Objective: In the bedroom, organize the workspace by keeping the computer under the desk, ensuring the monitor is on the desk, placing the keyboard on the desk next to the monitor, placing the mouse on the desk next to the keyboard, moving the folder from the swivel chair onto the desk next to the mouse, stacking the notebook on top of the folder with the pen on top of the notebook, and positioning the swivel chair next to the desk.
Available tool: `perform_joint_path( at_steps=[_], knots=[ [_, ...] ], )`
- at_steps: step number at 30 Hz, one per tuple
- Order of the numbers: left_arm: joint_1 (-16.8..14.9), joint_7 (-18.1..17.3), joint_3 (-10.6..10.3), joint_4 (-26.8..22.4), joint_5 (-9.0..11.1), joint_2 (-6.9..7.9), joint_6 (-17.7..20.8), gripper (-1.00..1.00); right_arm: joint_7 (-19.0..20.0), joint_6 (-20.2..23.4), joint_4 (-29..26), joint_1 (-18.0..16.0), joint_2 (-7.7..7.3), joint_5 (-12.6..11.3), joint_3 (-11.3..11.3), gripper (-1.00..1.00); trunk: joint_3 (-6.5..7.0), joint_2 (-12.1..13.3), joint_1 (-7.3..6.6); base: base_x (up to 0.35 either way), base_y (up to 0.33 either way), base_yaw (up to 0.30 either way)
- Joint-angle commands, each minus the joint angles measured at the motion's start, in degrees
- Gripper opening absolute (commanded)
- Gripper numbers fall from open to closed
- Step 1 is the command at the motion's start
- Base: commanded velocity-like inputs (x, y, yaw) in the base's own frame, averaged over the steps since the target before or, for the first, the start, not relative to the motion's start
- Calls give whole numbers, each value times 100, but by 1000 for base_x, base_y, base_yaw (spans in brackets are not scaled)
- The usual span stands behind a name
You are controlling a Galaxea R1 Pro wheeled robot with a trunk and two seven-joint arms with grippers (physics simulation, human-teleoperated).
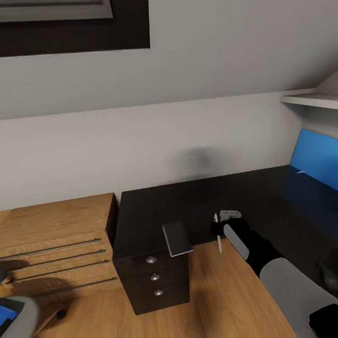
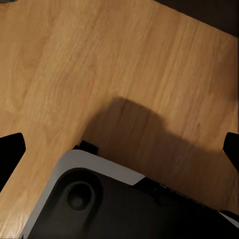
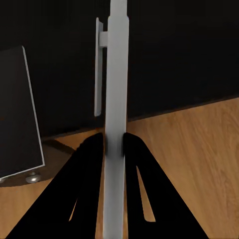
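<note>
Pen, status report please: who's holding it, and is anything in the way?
Right gripper shut on pen, at desk edge. Left gripper open, empty, over floor. Notebook on desk edge nearby; nothing between.

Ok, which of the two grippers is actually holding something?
The right gripper: it is shut on the white pen. The left gripper hangs open above the wood floor.
</note>
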Motion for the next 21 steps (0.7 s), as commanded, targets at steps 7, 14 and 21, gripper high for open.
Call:
perform_joint_path(
  at_steps=[7, 14, 21],
  knots=[
    [-5, -24, -39, 5, 50, -7, -21, 100, -46, 11, 3, -5, -3, -67, 23, -100, -8, -5, 4, 334, -3, 0],
    [-5, -24, -37, 5, 46, -15, -21, 100, -44, 47, 8, -5, -3, -69, 24, -100, -8, -5, 4, 334, -61, 0],
    [-5, -24, -34, 4, 46, -16, -21, 100, -43, 95, 30, -5, 3, -69, 41, -100, -8, -5, 4, 314, -69, 0]
  ],
)
